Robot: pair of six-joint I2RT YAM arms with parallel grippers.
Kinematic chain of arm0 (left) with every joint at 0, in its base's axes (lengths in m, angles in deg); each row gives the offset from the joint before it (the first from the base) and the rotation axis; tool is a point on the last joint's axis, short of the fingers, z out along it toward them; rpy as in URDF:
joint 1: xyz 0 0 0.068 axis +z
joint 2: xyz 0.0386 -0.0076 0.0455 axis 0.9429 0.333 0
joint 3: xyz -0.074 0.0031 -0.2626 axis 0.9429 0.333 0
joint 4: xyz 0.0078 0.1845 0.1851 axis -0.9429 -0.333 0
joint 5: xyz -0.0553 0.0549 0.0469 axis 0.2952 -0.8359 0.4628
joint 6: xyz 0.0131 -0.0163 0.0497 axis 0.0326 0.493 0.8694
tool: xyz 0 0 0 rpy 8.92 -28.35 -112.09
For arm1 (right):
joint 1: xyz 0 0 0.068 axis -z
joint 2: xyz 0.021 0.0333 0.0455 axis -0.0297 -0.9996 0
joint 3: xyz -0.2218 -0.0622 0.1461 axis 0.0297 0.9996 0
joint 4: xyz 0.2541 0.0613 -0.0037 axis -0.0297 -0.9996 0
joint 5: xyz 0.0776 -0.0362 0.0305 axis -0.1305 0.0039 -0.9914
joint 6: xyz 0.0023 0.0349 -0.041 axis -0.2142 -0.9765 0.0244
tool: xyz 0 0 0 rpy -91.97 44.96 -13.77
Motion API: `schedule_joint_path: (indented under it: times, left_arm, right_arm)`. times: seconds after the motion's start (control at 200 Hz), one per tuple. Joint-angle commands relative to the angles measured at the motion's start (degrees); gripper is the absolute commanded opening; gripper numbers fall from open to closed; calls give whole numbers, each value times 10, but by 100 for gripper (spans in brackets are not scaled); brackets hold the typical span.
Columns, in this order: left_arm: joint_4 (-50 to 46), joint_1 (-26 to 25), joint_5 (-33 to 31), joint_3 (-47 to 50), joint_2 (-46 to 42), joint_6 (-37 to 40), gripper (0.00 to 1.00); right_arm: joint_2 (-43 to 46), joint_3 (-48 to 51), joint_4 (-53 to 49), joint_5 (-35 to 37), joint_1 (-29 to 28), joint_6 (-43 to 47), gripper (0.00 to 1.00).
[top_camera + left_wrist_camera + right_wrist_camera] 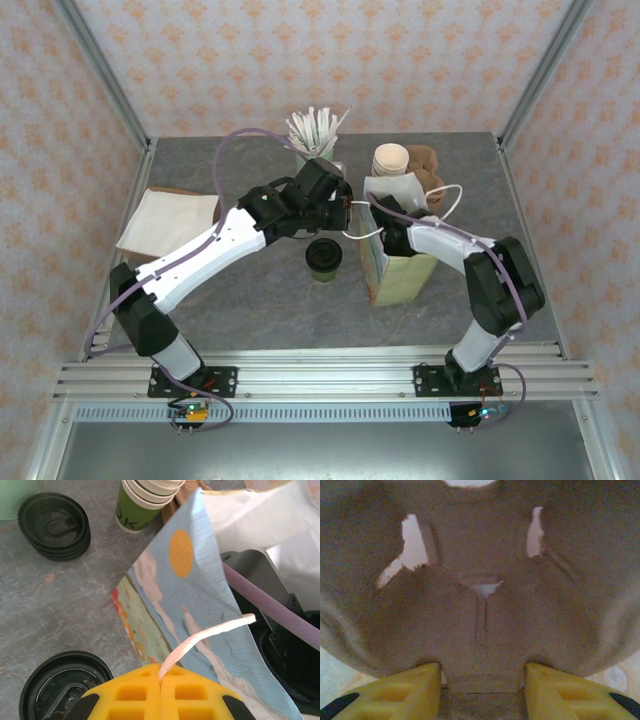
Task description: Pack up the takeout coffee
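Grey table [250, 295] carries the takeout coffee [323, 257]: green cup, black lid, upright just beside the paper bag [405, 278]. Left claw [160, 692] clamped on the bag's white handle [200, 639]. Right claw [481, 692] apart, flanking a brown pulp tray [480, 605]; grip indeterminate.

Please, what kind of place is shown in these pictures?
Probably a test bench dressed as a café takeout counter, not a real shop. A stack of paper cups, black lids and a printed paper bag stand on a grey table, which is enclosed by a metal frame and wallpaper.
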Motion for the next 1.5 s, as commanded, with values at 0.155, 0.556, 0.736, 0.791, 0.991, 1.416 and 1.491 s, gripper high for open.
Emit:
schedule_joint_path:
  times: [0.155, 0.556, 0.736, 0.791, 0.991, 1.416, 1.491]
  left_arm:
    - [-20, -2, -31, 24, -23, -3, 0]
    - [-17, -2, -31, 35, -29, -5, 0]
    - [-11, -2, -24, 30, -29, -4, 1]
    - [-11, -2, -22, 27, -28, -3, 3]
    - [-13, -2, -20, 19, -27, -1, 8]
    - [-10, -2, -14, 16, -26, -1, 11]
    - [-9, -2, -12, 16, -26, -1, 11]
  right_arm:
    - [-23, -30, -7, 14, -12, 18, 48]
    - [-11, 2, -4, 23, -12, 22, 53]
    - [23, -34, -39, 25, -12, 26, 60]
    - [30, -42, -49, 25, -12, 27, 62]
    - [60, -63, -83, 30, -12, 29, 68]
    - [105, -124, -136, 56, -12, 29, 83]
    - [106, -141, -144, 61, -12, 29, 84]
